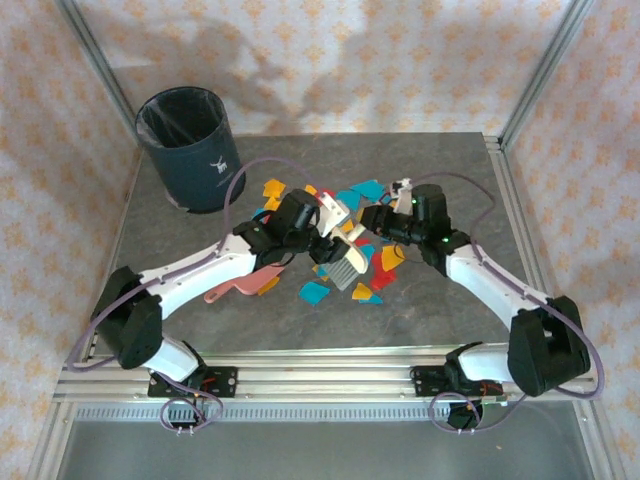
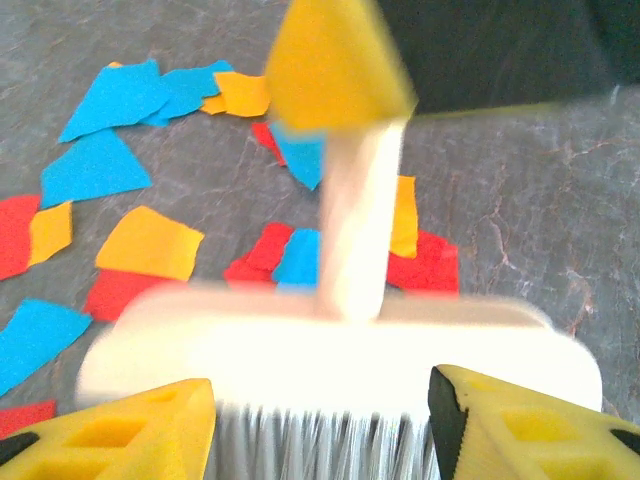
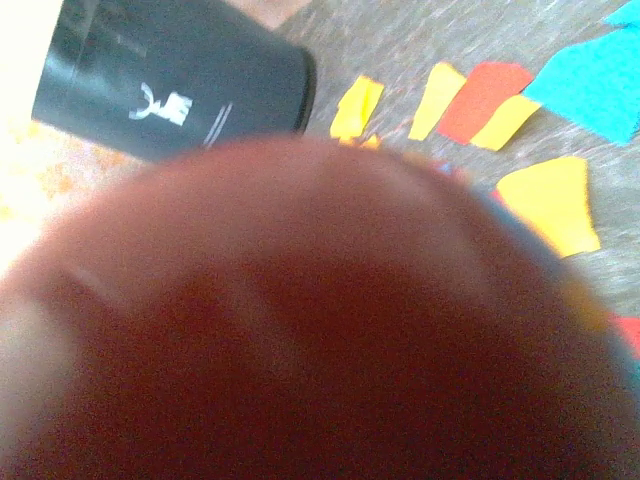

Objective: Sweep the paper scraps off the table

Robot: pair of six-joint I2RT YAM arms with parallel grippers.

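Left claw (image 2: 320, 392) is open astride the white grey-bristled plastic brush (image 2: 340, 350). Right claw (image 1: 374, 219) at two o'clock looks clamped on its handle, presumably to sweep.

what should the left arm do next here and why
Probably ease the left gripper straight back off the brush. Its jaws stand open either side of the head, and the right gripper seems shut on the handle end, so backing off would free the brush to sweep the paper scraps.
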